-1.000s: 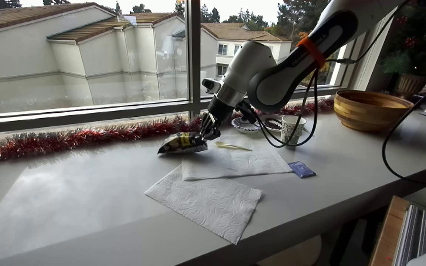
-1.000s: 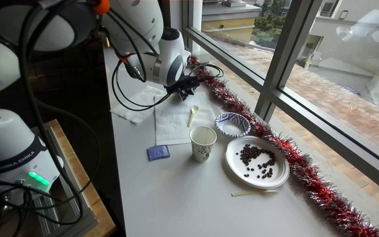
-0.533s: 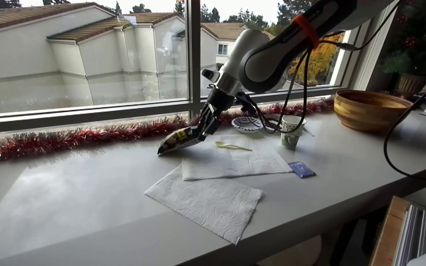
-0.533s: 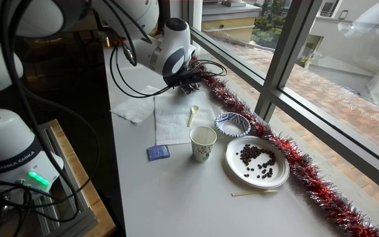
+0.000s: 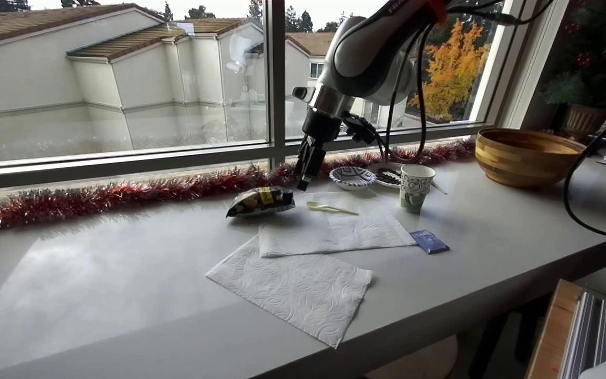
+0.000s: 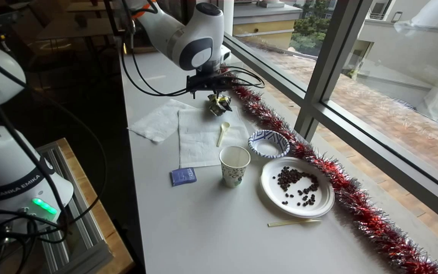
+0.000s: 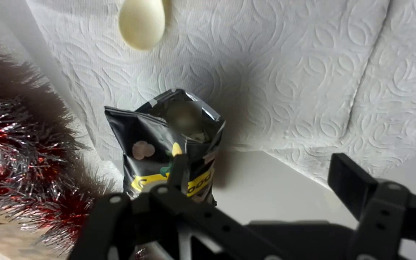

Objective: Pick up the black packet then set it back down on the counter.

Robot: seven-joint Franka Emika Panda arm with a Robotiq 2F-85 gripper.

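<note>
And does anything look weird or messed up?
Yes! In the wrist view, the black packet gapes open at one end, so something might spill out. Also, the white napkins lie crooked to each other.

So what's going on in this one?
A robot arm is handling the black packet, which lies on the counter with one end open. The gripper is open and clear of it, holding nothing. Half a second ago the gripper was at the packet's end; it has since risen away, so the set-down looks done.
</note>
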